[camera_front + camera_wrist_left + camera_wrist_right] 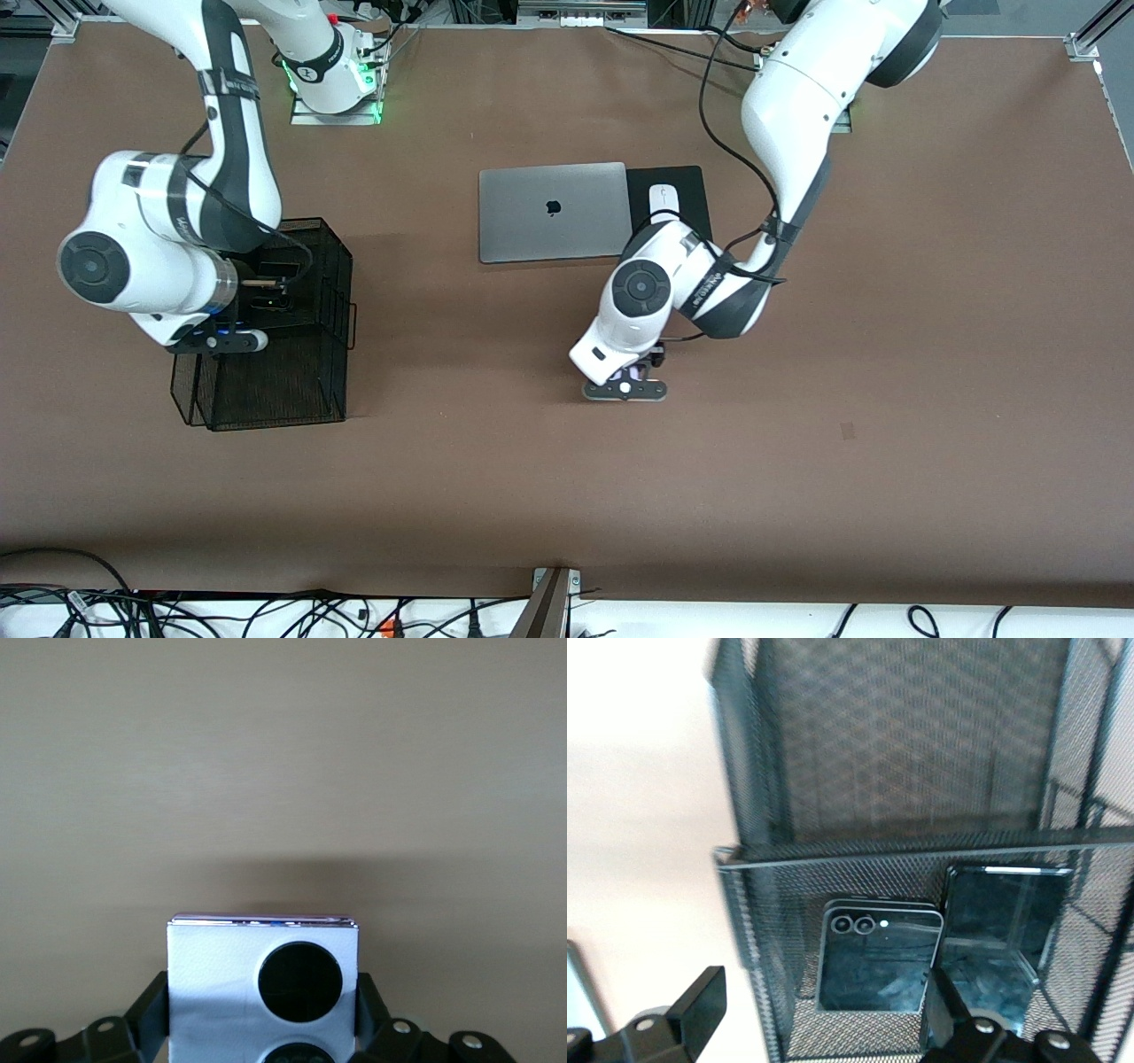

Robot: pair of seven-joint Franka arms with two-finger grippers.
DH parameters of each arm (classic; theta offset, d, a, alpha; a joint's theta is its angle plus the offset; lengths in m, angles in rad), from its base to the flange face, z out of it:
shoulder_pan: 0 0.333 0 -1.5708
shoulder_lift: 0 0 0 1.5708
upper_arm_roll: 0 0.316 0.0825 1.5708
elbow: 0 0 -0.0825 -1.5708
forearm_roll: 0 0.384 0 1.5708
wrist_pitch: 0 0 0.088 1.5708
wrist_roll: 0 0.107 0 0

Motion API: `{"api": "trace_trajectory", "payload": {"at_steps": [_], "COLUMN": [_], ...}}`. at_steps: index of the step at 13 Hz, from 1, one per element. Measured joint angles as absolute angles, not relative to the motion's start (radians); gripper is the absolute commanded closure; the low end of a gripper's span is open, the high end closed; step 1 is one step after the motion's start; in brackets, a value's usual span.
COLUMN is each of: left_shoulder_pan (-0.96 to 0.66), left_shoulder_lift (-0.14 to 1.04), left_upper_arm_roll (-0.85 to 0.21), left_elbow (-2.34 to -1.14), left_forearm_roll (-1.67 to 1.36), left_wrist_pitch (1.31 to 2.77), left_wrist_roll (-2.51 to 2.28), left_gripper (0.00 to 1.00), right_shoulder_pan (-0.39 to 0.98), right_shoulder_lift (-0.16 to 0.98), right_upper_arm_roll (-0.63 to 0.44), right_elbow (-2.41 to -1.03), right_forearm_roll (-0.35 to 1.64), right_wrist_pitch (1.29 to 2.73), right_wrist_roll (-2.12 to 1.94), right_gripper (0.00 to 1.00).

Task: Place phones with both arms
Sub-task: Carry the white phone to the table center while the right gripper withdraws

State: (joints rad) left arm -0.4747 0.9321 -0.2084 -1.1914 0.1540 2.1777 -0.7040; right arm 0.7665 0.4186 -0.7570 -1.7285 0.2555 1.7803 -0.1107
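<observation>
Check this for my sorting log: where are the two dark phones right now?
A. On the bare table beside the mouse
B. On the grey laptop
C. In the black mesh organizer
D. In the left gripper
C: the right wrist view shows the small dark phone and the long black phone lying side by side inside the black mesh organizer, under the open right gripper.

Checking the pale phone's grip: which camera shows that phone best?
The left wrist view: the pale phone fills the foreground, clamped in the left hand. The front view shows only a sliver under that arm; the right wrist view misses it.
</observation>
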Motion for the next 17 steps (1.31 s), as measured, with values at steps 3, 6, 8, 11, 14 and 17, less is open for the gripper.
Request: {"api": "trace_trajectory", "payload": {"at_steps": [3, 6, 8, 11, 14, 17], "left_shoulder_pan": [-0.5, -0.508, -0.511, -0.537, -0.547, -0.558], "left_shoulder_lift": [0.977, 1.01, 1.027, 1.05, 1.053, 1.056], "left_upper_arm_roll": [-0.202, -0.193, -0.181, -0.142, -0.132, -0.117], "left_elbow": [-1.186, -1.178, -1.169, -1.151, -1.147, -1.143], "left_forearm_roll": [0.154, 0.154, 0.154, 0.154, 0.154, 0.154], "left_wrist_pitch": [2.287, 2.314, 2.316, 2.317, 2.317, 2.312], "left_wrist_roll": [-0.779, -0.795, -0.797, -0.809, -0.825, -0.874], "left_gripper": [0.78, 0.78, 0.77, 0.38, 0.0, 0.0], "right_shoulder_pan": [0.766, 0.769, 0.777, 0.78, 0.793, 0.796], "right_shoulder_lift": [0.412, 0.412, 0.413, 0.413, 0.414, 0.414], "right_upper_arm_roll": [-0.758, -0.755, -0.753, -0.751, -0.75, -0.75], "right_elbow": [-1.626, -1.599, -1.599, -1.599, -1.599, -1.599], "right_forearm_roll": [0.272, 0.319, 0.323, 0.323, 0.324, 0.324], "right_wrist_pitch": [1.761, 1.761, 1.761, 1.761, 1.761, 1.761], "right_wrist_roll": [-0.075, -0.036, -0.016, -0.01, -0.009, -0.008], "right_gripper": [0.0, 0.0, 0.0, 0.0, 0.0, 0.0]}}
